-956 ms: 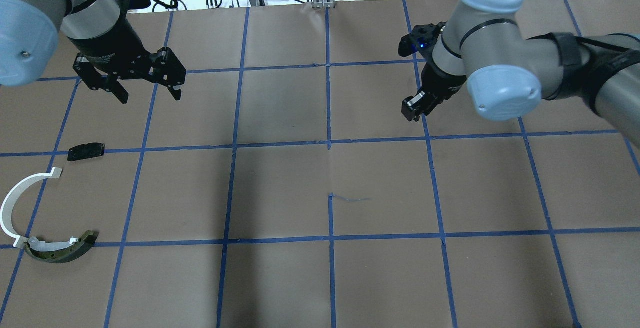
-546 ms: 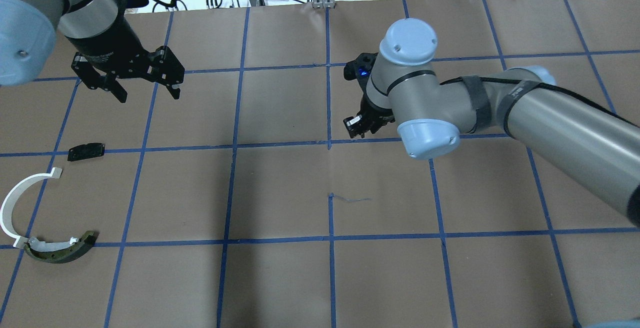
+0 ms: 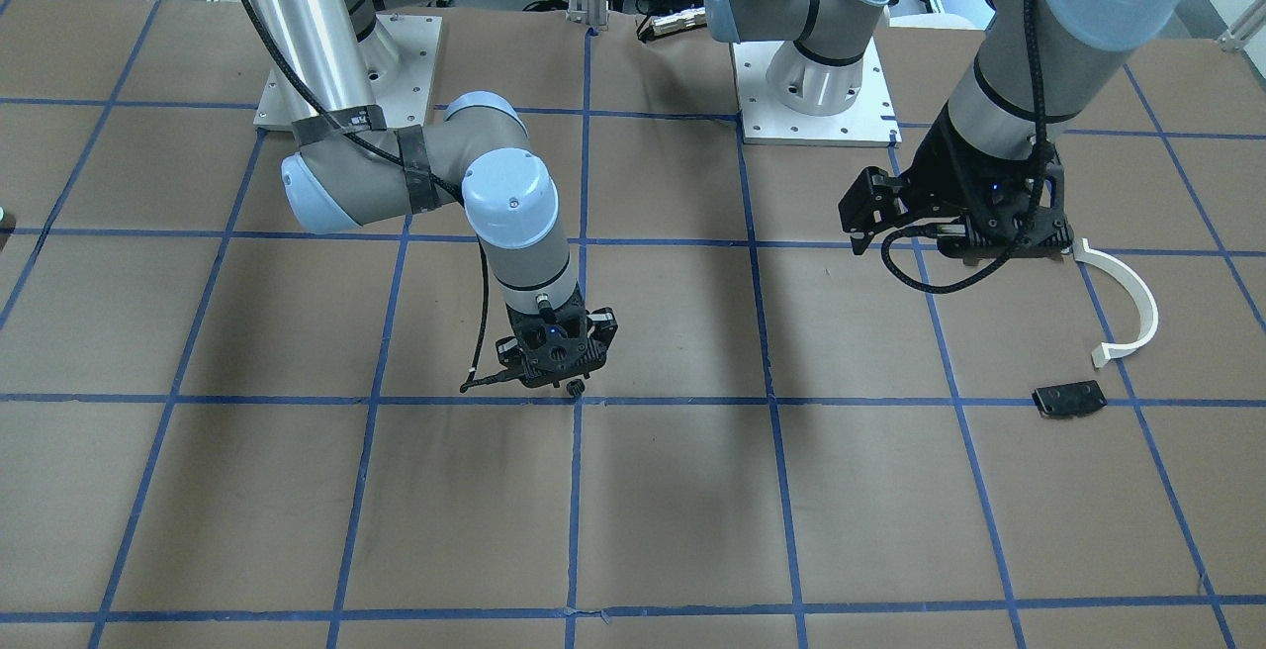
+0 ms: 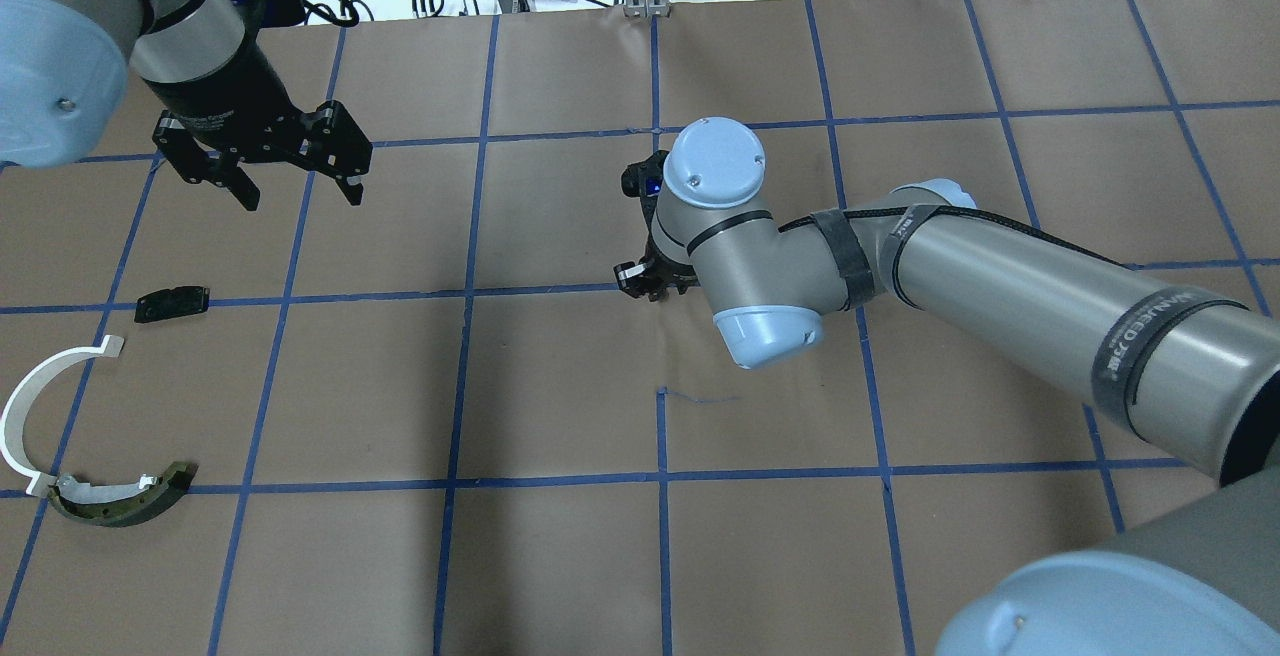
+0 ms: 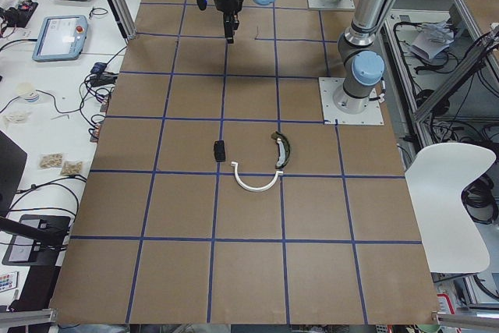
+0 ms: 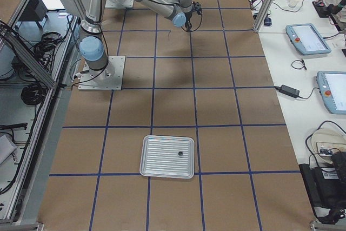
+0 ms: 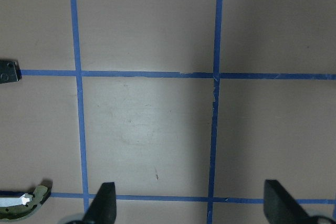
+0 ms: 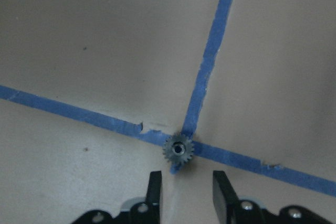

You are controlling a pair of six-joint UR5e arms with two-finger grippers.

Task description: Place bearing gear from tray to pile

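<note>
The gear is a small toothed metal wheel with a hole through its middle. It lies flat on the table, right on a crossing of blue tape lines near the table's centre. The right claw hangs just above it, fingers a little apart and holding nothing. In the wrist view the gear sits just past the fingertips, at 12 o'clock.

By its look the gear is light, stiff and hard, and not fragile. It is also low and slick, so it could slip out or roll off on edge. The safest hold is probably across the toothed rim, with the fingers down at the paper on opposite sides.

In the overhead view the left claw is spread wide and empty, between 9 and 10 o'clock from the gear. The pile lies well apart, between 8 and 9 o'clock.

- **On the table:** one gear.
- **Tray:** one tray, with one dark speck in it, too small to name.
- **Pile:** three pieces, namely one black plate, one white half-ring and one dark curved piece touching the half-ring's end.
- **Claws:** two.
</note>
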